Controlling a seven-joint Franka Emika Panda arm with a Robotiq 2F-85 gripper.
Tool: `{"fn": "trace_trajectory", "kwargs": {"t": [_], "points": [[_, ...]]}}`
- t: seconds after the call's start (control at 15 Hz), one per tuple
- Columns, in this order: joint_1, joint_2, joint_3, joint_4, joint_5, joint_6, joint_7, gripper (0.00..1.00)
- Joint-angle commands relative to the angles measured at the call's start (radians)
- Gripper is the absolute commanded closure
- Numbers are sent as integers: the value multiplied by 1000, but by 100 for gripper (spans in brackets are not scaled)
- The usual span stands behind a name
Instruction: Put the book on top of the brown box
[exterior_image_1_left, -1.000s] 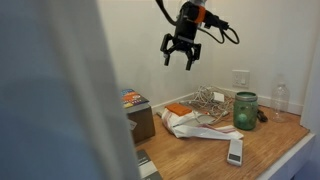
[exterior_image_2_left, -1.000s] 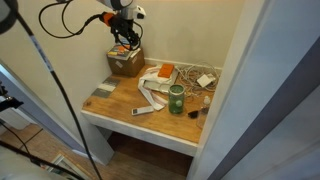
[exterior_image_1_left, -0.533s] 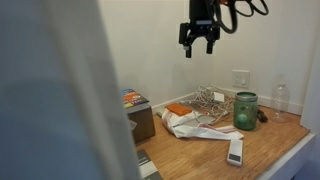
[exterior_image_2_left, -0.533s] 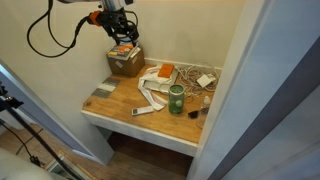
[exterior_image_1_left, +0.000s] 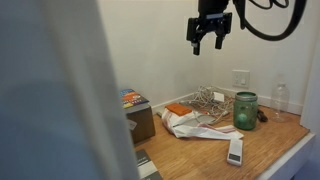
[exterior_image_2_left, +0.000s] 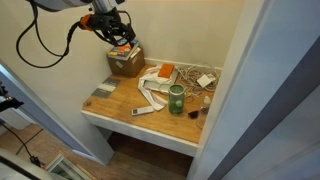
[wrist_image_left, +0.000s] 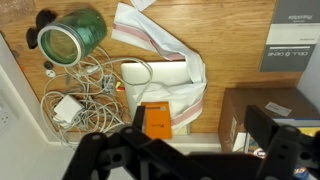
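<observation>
The brown box (exterior_image_1_left: 143, 124) stands at the left end of the wooden table, by the wall; it also shows in an exterior view (exterior_image_2_left: 125, 66) and at the lower right of the wrist view (wrist_image_left: 262, 108). The book (exterior_image_1_left: 132, 98), blue with orange-red, lies flat on top of the box and overhangs it; it is partly hidden by a pale foreground panel. It shows as a colourful patch on the box (exterior_image_2_left: 125, 49). My gripper (exterior_image_1_left: 210, 33) is open and empty, high above the table and apart from the book. It also shows in the other two views (exterior_image_2_left: 119, 30) (wrist_image_left: 200, 118).
A green glass jar (exterior_image_1_left: 245, 110) (wrist_image_left: 68, 40), a white cloth (exterior_image_1_left: 190, 123) (wrist_image_left: 165, 70), tangled white cables (exterior_image_1_left: 210, 98) (wrist_image_left: 80, 92), a small orange flat item (wrist_image_left: 155, 120), a white handheld device (exterior_image_1_left: 235, 150) and a dark grey flat item (wrist_image_left: 295, 40) lie on the table. Walls enclose three sides.
My open gripper has risen and moved away from the box over the last second. The book and box have stayed still.
</observation>
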Motion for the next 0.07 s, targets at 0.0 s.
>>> {"fn": "trace_trajectory", "kwargs": {"t": [0.0], "points": [[-21,0,19,2,4,-1,-3,0]]}}
